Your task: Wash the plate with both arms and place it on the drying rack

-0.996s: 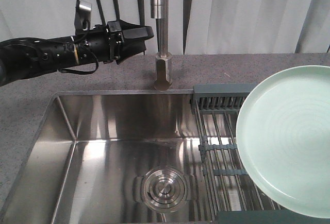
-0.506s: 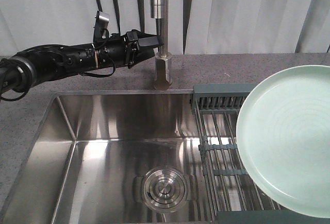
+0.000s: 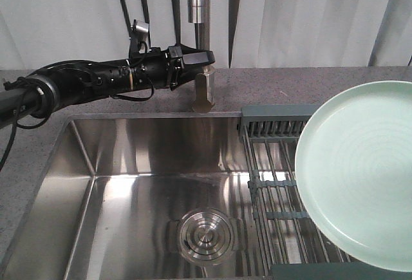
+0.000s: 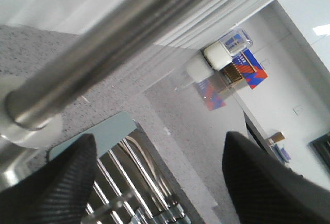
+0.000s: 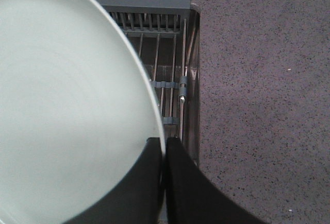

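Plate [image 3: 360, 183] sits pinched in my right gripper [image 5: 164, 154]. My left gripper [image 4: 160, 154], spread and empty, has reached the faucet [image 3: 204, 93] just ahead; water comes next, I judge.

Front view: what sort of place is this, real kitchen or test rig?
Probably a lab mock-up kitchen: steel sink, faucet and drying rack set in a speckled counter, backed by white curtains, not a wall.

A steel sink [image 3: 129, 164] is set into a grey speckled table [image 3: 309, 84]. A round drain [image 3: 205, 235] sits in the basin floor. A steel faucet [image 3: 205, 93] stands upright on the table, just behind the sink's rear rim. Pale pleated curtains [image 3: 309, 16] hang behind the table.
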